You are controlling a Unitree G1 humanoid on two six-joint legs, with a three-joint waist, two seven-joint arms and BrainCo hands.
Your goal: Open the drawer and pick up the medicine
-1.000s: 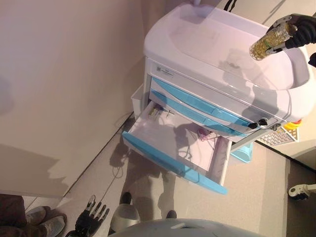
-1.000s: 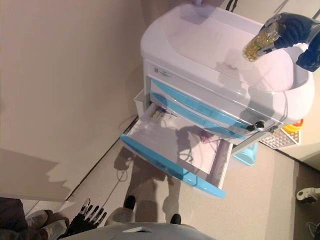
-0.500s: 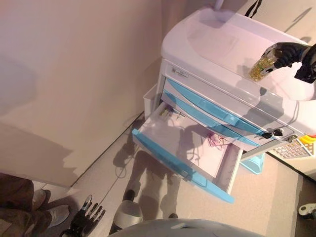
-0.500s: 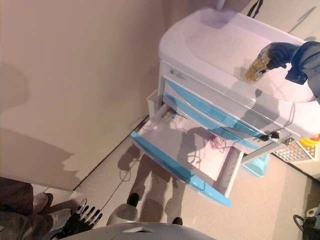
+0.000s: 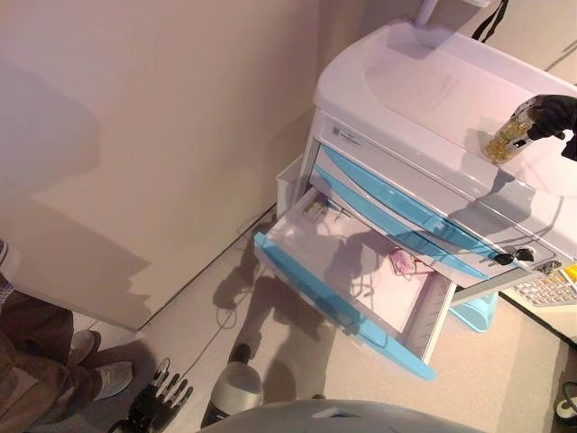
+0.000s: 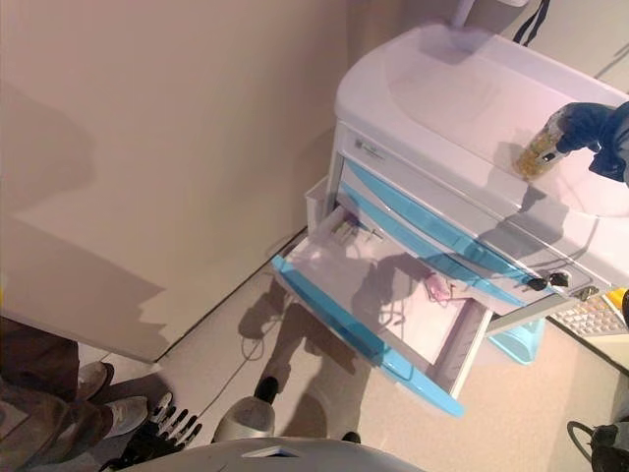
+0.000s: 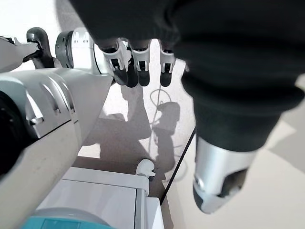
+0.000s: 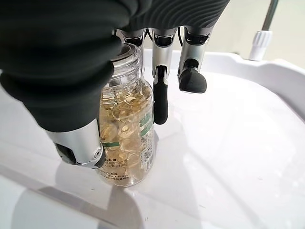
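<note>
Right wrist view: clear capsule-filled medicine bottle in right robot hand

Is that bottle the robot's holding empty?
No: the bottle in the right hand is packed with yellowish capsules, clear in the right wrist view.

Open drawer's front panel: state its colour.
Light blue, clearest in the left eye view on the drawer front.

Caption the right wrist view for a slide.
Right robot hand grips a clear medicine bottle over the cart's white top.
</note>
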